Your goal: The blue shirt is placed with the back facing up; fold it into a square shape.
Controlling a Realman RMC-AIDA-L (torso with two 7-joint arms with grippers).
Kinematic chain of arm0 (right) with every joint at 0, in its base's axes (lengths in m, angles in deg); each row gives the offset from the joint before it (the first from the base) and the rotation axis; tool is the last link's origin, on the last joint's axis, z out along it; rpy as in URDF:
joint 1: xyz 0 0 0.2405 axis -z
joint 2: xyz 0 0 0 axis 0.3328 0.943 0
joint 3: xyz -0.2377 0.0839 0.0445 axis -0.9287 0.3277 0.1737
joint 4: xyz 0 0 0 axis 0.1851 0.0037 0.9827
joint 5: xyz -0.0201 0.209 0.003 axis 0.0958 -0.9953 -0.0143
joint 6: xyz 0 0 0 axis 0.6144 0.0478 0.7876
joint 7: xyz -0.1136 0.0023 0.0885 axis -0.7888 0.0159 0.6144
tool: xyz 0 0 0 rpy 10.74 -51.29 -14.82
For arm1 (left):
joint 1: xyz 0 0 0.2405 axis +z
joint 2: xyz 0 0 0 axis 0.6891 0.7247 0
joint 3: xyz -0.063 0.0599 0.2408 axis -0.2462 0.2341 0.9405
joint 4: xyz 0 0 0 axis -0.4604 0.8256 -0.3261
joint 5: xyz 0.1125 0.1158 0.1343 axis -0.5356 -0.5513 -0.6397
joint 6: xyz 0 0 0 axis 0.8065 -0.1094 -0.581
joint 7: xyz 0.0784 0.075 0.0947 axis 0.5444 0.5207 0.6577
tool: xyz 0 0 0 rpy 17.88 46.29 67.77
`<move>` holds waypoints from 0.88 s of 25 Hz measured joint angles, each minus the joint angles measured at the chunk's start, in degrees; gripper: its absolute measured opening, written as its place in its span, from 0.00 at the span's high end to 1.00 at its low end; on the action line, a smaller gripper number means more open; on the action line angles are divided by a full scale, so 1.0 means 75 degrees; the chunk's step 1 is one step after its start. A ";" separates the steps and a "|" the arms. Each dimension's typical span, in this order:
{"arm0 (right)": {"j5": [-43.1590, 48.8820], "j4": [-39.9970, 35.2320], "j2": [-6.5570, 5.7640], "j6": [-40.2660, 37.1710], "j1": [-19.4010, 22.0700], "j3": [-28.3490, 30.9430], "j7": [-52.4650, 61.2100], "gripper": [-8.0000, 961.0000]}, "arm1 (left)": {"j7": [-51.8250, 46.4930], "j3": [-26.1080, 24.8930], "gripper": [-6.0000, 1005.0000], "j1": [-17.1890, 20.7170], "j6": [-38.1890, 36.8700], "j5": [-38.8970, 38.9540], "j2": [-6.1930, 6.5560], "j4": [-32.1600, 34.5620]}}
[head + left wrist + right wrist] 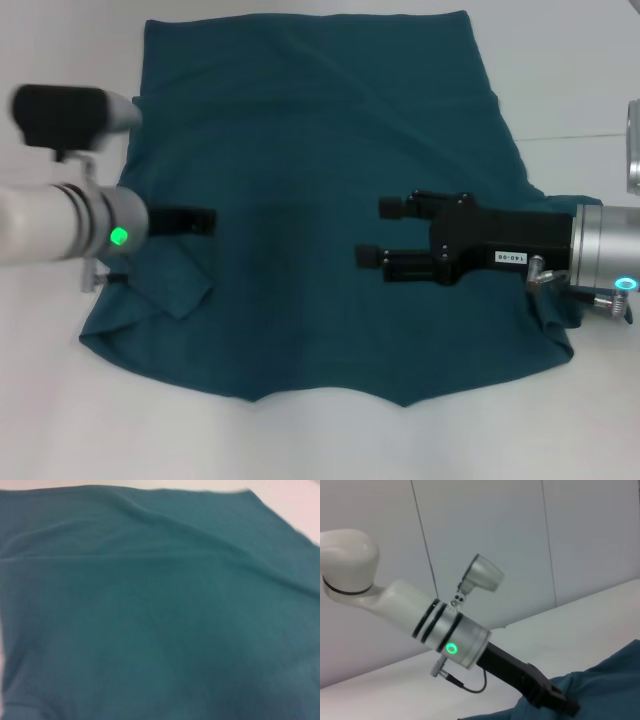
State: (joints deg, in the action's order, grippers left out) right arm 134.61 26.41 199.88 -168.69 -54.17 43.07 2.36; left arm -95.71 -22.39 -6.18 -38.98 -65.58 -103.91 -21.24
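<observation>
The blue shirt [300, 150] lies spread flat on the white table, its straight hem at the far side and a notched edge near me. A flap [178, 285] is folded inward at its left side. My right gripper [372, 232] hovers over the shirt's right half, open, with nothing between its fingers. My left gripper [205, 222] sits over the shirt's left edge, pointing inward. The left wrist view is filled by the shirt [160, 610]. The right wrist view shows the left gripper [565, 705] reaching onto the shirt [615, 675].
The white table [560, 60] shows bare on all sides of the shirt. A grey metal part [634, 145] stands at the right edge of the head view. Pale wall panels [485, 525] rise behind the table.
</observation>
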 joint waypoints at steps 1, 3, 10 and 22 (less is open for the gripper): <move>0.0000 -0.0014 -0.0002 -0.0008 0.0000 0.0006 0.0000 0.08 | -0.0273 -0.0026 0.88 0.0113 -0.0173 0.0008 0.0025 0.0253; -0.0003 -0.0046 -0.0007 -0.0039 0.0000 0.0012 0.0000 0.08 | -0.0966 -0.0046 0.88 0.0413 -0.0556 0.0014 0.0118 0.0754; -0.0195 -0.0080 -0.0023 -0.0004 -0.0071 -0.0038 -0.0004 0.08 | -0.3280 -0.0312 0.86 0.0813 -0.1155 -0.0096 0.0893 0.0656; -0.0199 -0.0087 -0.0024 -0.0053 -0.0085 -0.0033 -0.0143 0.08 | -0.3374 -0.0890 0.30 0.0731 -0.0499 -0.0401 0.1002 -0.0263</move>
State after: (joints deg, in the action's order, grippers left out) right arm 133.12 25.76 199.70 -169.09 -54.80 42.83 1.28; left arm -121.01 -29.06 -0.70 -42.73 -68.58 -96.40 -23.21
